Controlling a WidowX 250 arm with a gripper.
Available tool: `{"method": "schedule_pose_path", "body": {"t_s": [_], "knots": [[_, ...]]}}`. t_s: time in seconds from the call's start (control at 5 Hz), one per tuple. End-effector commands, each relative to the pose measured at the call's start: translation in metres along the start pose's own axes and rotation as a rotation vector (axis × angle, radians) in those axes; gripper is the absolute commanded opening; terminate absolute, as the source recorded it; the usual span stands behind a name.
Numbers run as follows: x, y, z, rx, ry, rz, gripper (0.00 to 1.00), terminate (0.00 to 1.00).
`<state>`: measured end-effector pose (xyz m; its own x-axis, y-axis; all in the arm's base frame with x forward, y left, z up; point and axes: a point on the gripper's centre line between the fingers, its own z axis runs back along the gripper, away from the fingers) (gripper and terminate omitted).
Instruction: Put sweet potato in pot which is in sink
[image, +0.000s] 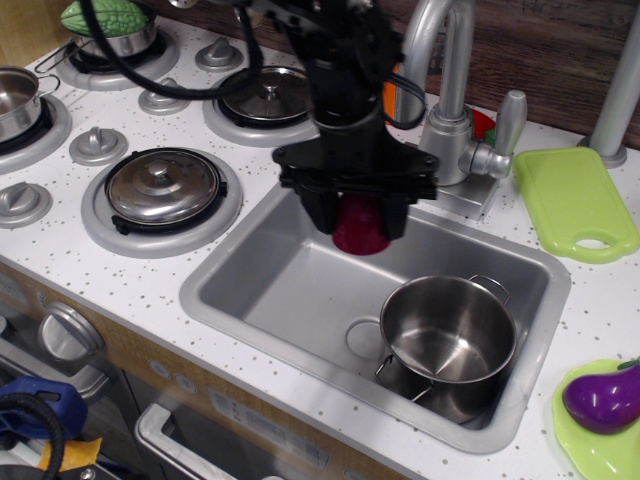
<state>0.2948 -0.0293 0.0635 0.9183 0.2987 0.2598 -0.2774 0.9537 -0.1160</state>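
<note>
Countertop (120, 280), white with dark speckles, fills the scene we see, and the sink (290, 275) set into it serves as our landmark. At the sink's near right corner stands the pot (448, 335), shiny steel with thin loop handles, upright and empty, just right of the round drain ring (364, 338). Beyond the sink's right rim, nearest us, a purple eggplant (602, 398) lies on a light green plate (585, 445).

Above the far half of the sink hangs the black gripper (360, 215). Its fingers (322, 210) are closed on the sweet potato (361, 227), a small dark red toy whose lower end pokes out below them. It hangs in the air over the basin, up and to the left of the pot, touching neither.

Left of the sink, a flat lid (163, 187) with a knob rests on a stove burner. Behind the sink's far rim rises the grey faucet (452, 110), and right of that lies a light green cutting board (573, 200). Farthest back on the left, a bumpy green vegetable (104, 17) sits on a small pan.
</note>
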Motion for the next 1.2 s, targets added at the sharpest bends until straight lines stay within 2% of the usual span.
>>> {"method": "schedule_pose_path", "body": {"t_s": [0.0,0.2,0.4,0.8,1.0], "knots": [[0.006,-0.034,0.013,-0.027,-0.061,0.069,0.0,0.0],[0.005,-0.053,0.012,-0.034,-0.067,0.114,0.0,0.0],[-0.001,-0.068,0.008,-0.036,-0.072,0.143,1.0,0.0],[-0.001,-0.068,0.008,-0.036,-0.072,0.143,1.0,0.0],[-0.001,-0.068,0.008,-0.036,-0.072,0.143,1.0,1.0]]}}
